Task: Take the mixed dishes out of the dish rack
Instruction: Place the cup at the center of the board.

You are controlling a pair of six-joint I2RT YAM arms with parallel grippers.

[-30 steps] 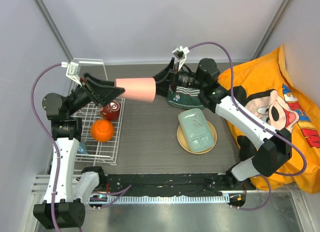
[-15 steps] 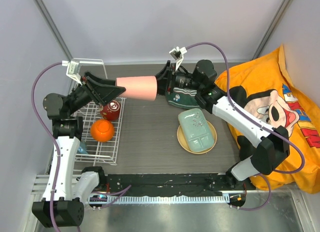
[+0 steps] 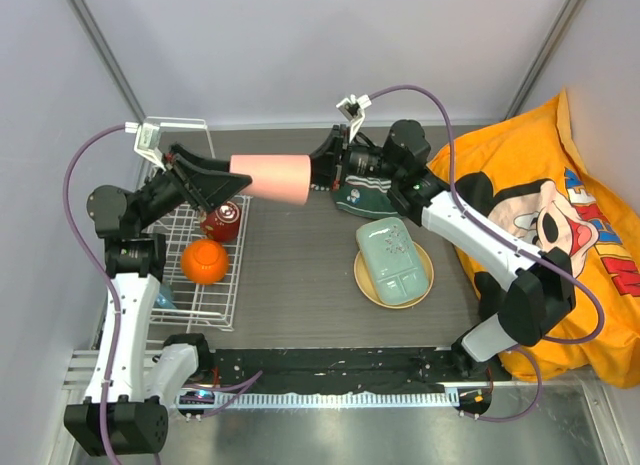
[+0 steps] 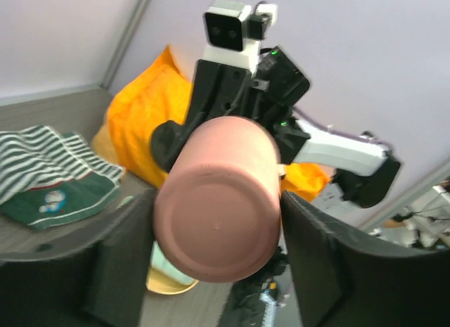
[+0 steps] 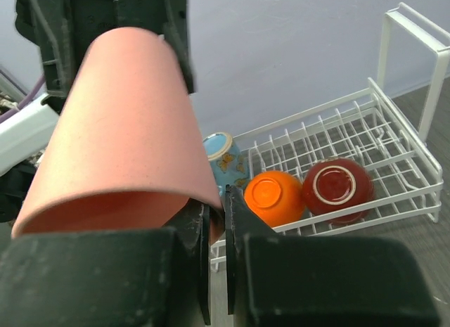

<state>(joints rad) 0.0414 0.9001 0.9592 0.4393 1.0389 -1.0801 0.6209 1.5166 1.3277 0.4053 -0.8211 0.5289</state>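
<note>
I am holding the pink cup (image 3: pixel 270 177) sideways in mid-air at about eleven o'clock in the overhead view, just off the three-o'clock edge of the dish rack (image 3: pixel 200 305). It is in a hand-over pose: the left arm's fingers (image 4: pixel 119 264) are letting go of its base end, while the right arm's fingers (image 5: pixel 316 285) are clenched on the rim wall, one inside and one outside. I am judging that the right arm is taking it, since the left arm's fingers are opening while the right arm's are clenched.

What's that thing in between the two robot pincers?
The pink cup, lying sideways in the air. The left pincer is letting go of its closed end, the right pincer pinches its rim. The top view shows it best.
</note>
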